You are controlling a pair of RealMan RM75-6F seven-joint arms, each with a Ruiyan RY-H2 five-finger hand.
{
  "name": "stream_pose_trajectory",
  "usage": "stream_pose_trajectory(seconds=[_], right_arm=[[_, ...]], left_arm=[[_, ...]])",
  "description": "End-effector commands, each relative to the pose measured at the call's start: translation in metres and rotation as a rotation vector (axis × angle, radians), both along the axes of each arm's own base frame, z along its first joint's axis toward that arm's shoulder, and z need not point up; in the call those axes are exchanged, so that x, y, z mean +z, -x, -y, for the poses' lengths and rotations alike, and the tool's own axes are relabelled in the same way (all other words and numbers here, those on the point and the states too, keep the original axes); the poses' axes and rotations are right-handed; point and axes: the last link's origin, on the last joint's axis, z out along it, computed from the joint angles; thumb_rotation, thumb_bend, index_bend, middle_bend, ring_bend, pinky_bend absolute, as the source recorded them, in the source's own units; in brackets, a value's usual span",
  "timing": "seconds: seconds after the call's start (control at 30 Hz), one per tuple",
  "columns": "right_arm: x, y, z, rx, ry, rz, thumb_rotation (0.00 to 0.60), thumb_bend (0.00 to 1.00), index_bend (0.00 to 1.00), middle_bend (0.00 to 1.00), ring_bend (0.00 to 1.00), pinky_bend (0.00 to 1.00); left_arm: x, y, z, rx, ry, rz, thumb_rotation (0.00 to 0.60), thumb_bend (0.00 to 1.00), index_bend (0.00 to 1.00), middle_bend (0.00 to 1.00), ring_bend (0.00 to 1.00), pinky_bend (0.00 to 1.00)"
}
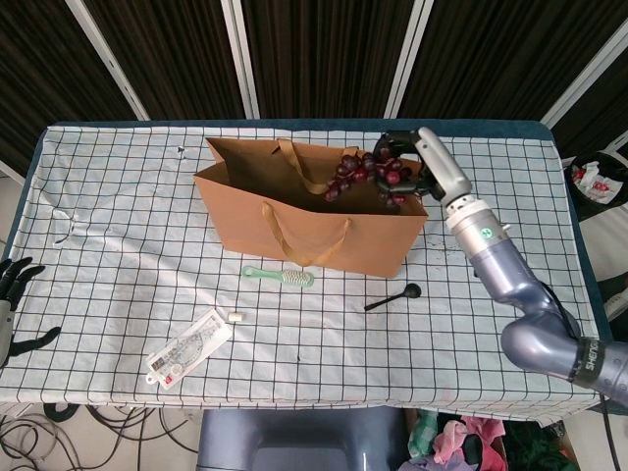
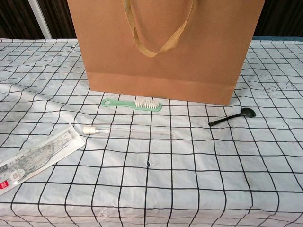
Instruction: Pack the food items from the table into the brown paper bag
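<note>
A brown paper bag [image 1: 294,221] stands upright and open-topped near the table's middle; in the chest view the bag [image 2: 165,56] fills the upper frame. My right hand [image 1: 417,162] hovers over the bag's right end and holds a bunch of dark red grapes [image 1: 368,175] that hangs across the open mouth. My left hand [image 1: 15,304] hovers at the far left table edge, fingers spread, holding nothing. Neither hand appears in the chest view.
In front of the bag lie a green brush [image 2: 132,104], a black spoon [image 2: 233,117], a clear tube with a white cap [image 2: 130,132] and a packaged ruler set [image 2: 35,158]. The checked tablecloth [image 1: 118,216] covers the table.
</note>
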Motion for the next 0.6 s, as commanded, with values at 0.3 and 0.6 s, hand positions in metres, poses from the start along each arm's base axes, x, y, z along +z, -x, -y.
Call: stream_pose_trajectory(seconds=[0.3,0.6], right_arm=[[-0.049,-0.031,0.019,-0.012,-0.059,-0.148,0.6,0.43,0.68,0.5,0.51,0.36],[-0.05,-0.022,0.023,-0.03,-0.095,-0.239,0.6,0.29,0.27,0.16,0.27,0.28]], left_arm=[[0.006,0.001,0.002,-0.001,-0.014,0.015,0.6,0.07,0.17,0.09,0.01,0.05],[0.009,0.0,0.005,-0.01,-0.019,0.022,0.6,0.07,0.17,0.09,0.01,0.05]])
